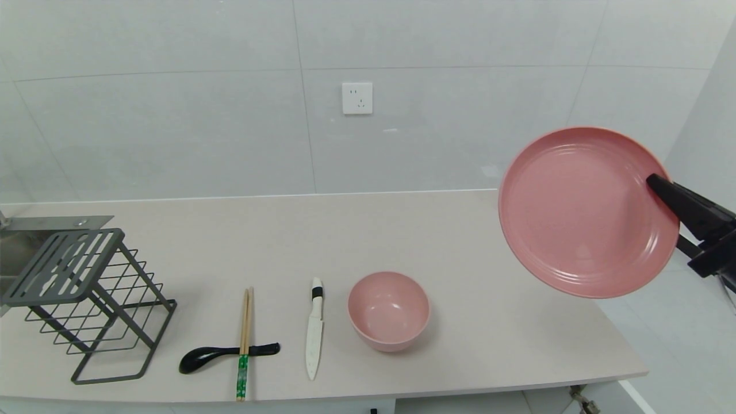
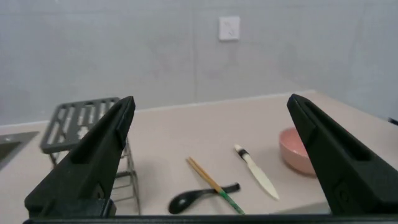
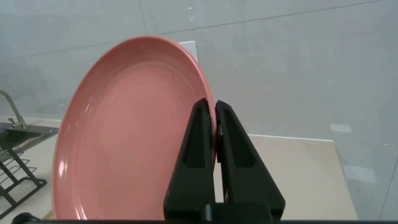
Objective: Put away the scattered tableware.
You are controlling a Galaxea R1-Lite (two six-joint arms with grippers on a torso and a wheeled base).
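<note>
A pink plate (image 1: 581, 213) hangs tilted in the air past the counter's right end, its rim pinched by my right gripper (image 1: 655, 183), which is shut on it. From the right wrist, the plate (image 3: 124, 137) fills the space beside the closed gripper (image 3: 214, 112). On the counter lie a pink bowl (image 1: 388, 310), a white knife (image 1: 314, 328), wooden chopsticks (image 1: 245, 342) crossing a black spoon (image 1: 221, 353), and a grey dish rack (image 1: 86, 299) at the left. My left gripper (image 2: 208, 106) is open, raised above the counter with nothing between its fingers.
A steel sink (image 1: 23, 241) sits at the counter's far left behind the rack. A wall socket (image 1: 357, 98) is on the tiled wall. The counter's right edge (image 1: 624, 345) drops off below the held plate.
</note>
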